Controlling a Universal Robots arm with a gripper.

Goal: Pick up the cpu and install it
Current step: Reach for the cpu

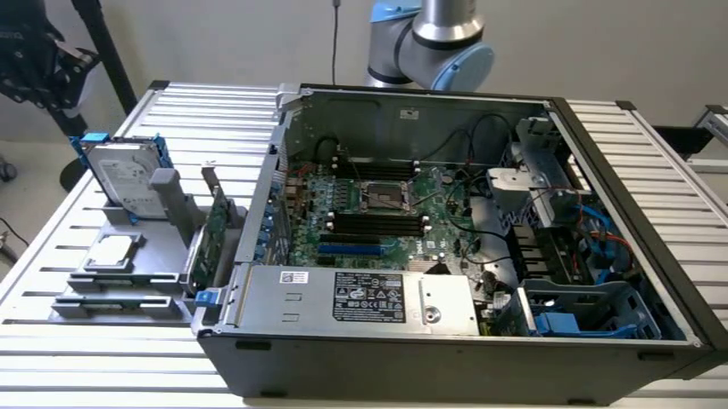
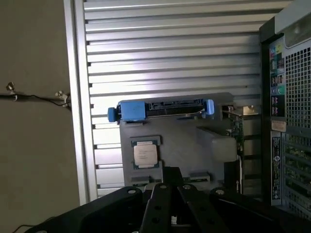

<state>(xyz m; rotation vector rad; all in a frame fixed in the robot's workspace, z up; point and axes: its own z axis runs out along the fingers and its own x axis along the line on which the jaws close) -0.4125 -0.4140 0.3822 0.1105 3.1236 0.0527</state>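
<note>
The cpu (image 1: 111, 251) lies flat in its grey holder (image 2: 180, 150) at nine o'clock of the computer case (image 1: 455, 362) in the exterior view, with the tool (image 2: 170, 182) above it, apart or together I cannot tell, and an off-centre descent could knock it askew.

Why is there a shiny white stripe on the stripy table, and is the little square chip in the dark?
Wrist view: light glances off the ribbed table as a pale band beside the hard drive; the cpu sits in dimmer, even light. Exterior view: the computer case is shadowy inside, and the table around it is bright.
</note>
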